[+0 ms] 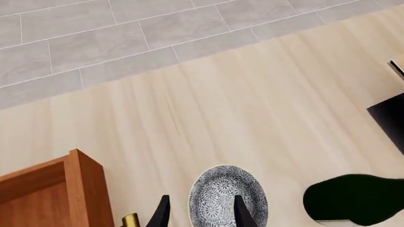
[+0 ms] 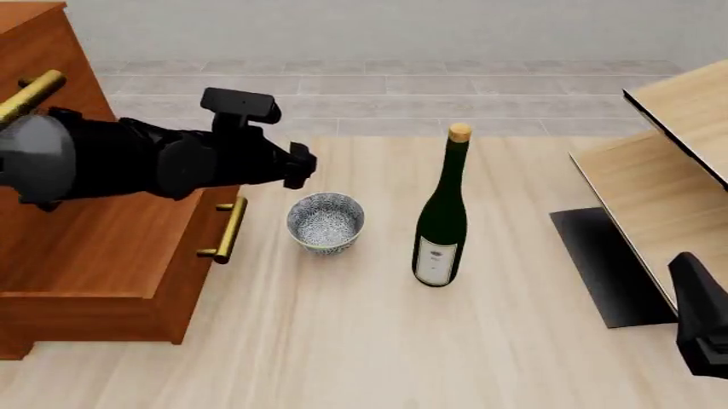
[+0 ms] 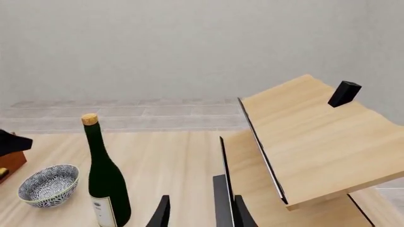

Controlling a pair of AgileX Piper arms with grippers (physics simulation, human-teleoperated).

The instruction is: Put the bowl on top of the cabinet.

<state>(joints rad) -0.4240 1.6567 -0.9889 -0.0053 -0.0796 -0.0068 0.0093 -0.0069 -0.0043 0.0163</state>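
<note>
Front view: the bowl is sitting upright and empty on the table, just beside the cabinet and its brass handle. The bottle is standing upright near the bowl, on its right. The left arm is reaching across the cabinet front, its gripper end just above the bowl's left side; the fingers are showing here. The panels are leaning at the right edge, and the right arm is partly cropped at the lower right corner.

Left wrist view: the left gripper is standing open, with one fingertip overlapping the bowl and the other outside its rim; contact cannot be confirmed. The cabinet corner and the dark bottle are flanking the bowl, both cropped.

Right wrist view: the right gripper is standing open, holding nothing, close to a panel edge. The bowl is lying well apart from it, beyond the bottle.
</note>
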